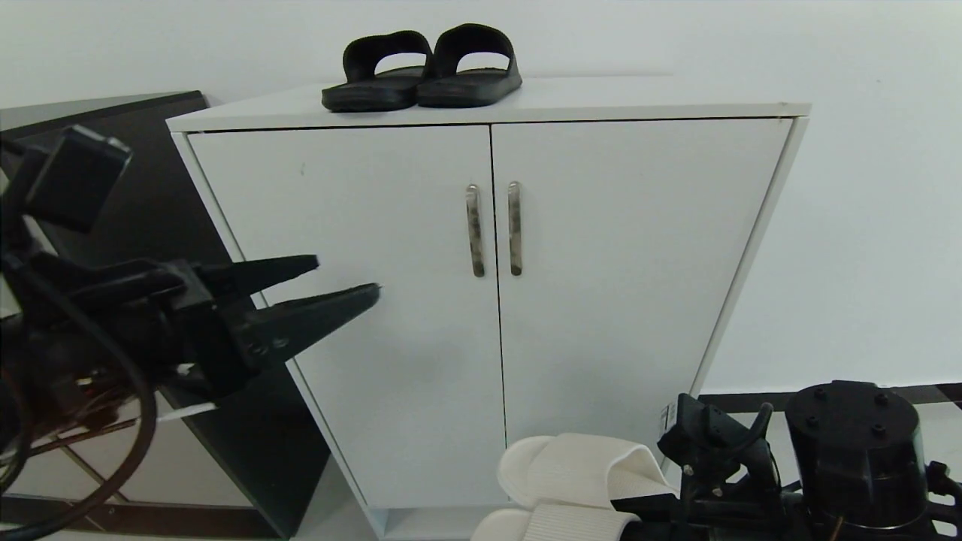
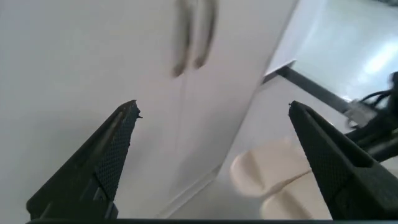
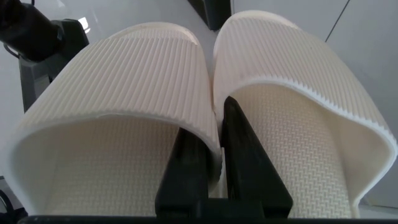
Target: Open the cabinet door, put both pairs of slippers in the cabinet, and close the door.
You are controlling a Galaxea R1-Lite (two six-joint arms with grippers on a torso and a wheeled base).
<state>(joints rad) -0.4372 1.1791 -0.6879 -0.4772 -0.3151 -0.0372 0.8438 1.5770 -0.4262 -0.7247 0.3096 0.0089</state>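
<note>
1. The cabinet (image 1: pixel 488 300) is shut. Its left door (image 1: pixel 353 315) and right door (image 1: pixel 624 285) meet at a thin seam down the middle. The two metal handles (image 1: pixel 474 231) stand upright just beside that seam, one on each door.
2. The black slippers (image 1: pixel 421 71) sit side by side on the cabinet's top, over the left door and close to the front edge.
3. The left gripper (image 1: pixel 346 282) hangs in front of the left door, just below handle height. Its fingers are spread wide with nothing between them. A stretch of plain door face lies between its tips and the handles.
4. The right gripper (image 3: pixel 214 143) is low in front of the right door's bottom edge. Its fingers are pinched together on the white slippers (image 1: pixel 571 481), clamping the inner strap edges where the two slippers touch.
5. A dark panel (image 1: pixel 150 188) stands close against the cabinet's left side. To the cabinet's right are plain wall (image 1: pixel 864 188) and a strip of floor (image 1: pixel 943 428).
6. The white slippers cover the bottom corner of the right door beside the seam, and the head view's lower edge cuts them off.
7. The right gripper's fingertips run in under the straps, so the tips themselves are hidden.
8. In the left wrist view the handles are a blur. The left gripper's tips do not touch the door.
</note>
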